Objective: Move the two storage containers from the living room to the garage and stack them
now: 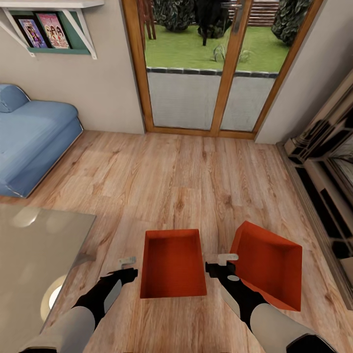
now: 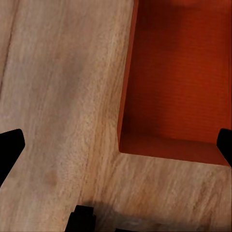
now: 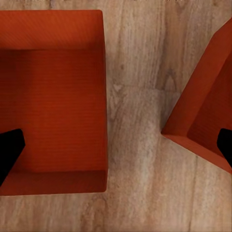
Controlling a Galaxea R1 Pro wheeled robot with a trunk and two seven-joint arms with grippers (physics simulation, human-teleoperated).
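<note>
Orange-red, open-topped and empty, the two storage containers rest on the light wood-plank floor (image 1: 196, 171) of the living room, directly ahead of the robot. The left container (image 1: 171, 264) sits square to the robot, between the two arms. The right container (image 1: 267, 264) is rotated at an angle, with one corner pointing toward the glass doors (image 1: 215, 63). The two containers are near each other but apart; a strip of bare floor separates them.

The left gripper (image 1: 128, 262) hangs above the floor just beside the left wall of the left container. Its fingers are spread wide: in the left wrist view one dark fingertip (image 2: 9, 150) lies over bare planks and the other over the container's near wall (image 2: 169, 147). Nothing is held.

The right gripper (image 1: 225, 259) hangs above the gap between the containers. Its fingers are also spread wide and hold nothing: in the right wrist view one fingertip (image 3: 8, 150) lies over the interior of the left container (image 3: 53, 96), the other over the right container (image 3: 205, 111).

A blue sofa (image 1: 34, 137) stands against the wall at the left. A glass-topped desk (image 1: 34, 255) occupies the near left. A wall shelf (image 1: 49, 29) carries pictures.
</note>
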